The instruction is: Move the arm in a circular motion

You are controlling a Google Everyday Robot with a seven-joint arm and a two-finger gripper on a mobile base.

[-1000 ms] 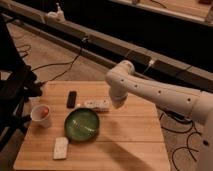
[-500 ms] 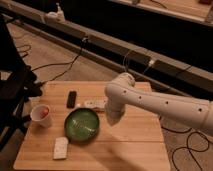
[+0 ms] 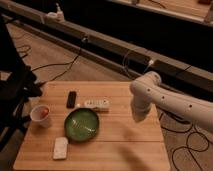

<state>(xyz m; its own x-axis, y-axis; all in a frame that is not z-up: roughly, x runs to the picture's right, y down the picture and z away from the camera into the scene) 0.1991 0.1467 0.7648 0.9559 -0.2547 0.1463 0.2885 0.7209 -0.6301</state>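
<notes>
The hand (image 3: 139, 118) sits at the lower tip of the arm (image 3: 165, 97), pointing down above the right half of the worktop (image 3: 125, 145). It shows only as a dim blunt end, so whether it is spread or pressed together cannot be told, and nothing can be seen held in it. The arm itself is thick, white and glossy. It comes in from the right edge, rises to a round joint over the worktop's back right corner, then bends down in a short stub toward the wood. Small dark dots run along its long segment.

To the left of the hand, well apart from it, lies a white strip (image 3: 97, 104), and just beside that a black bar (image 3: 71, 99). In front of these two rests a green bowl (image 3: 82, 123), near the middle of the worktop. A pale cup (image 3: 41, 114) with something reddish inside stands toward the left edge, and a flat white pad (image 3: 60, 147) lies near the front left corner. Nothing stands directly under the hand.

The worktop is light wood with a plank grain. A dark shape (image 3: 15, 95) crowds its left side. Black cables (image 3: 60, 65) trail over the brownish floor (image 3: 45, 55) behind, and a long dark ledge (image 3: 115, 47) crosses the dim room at a slant
</notes>
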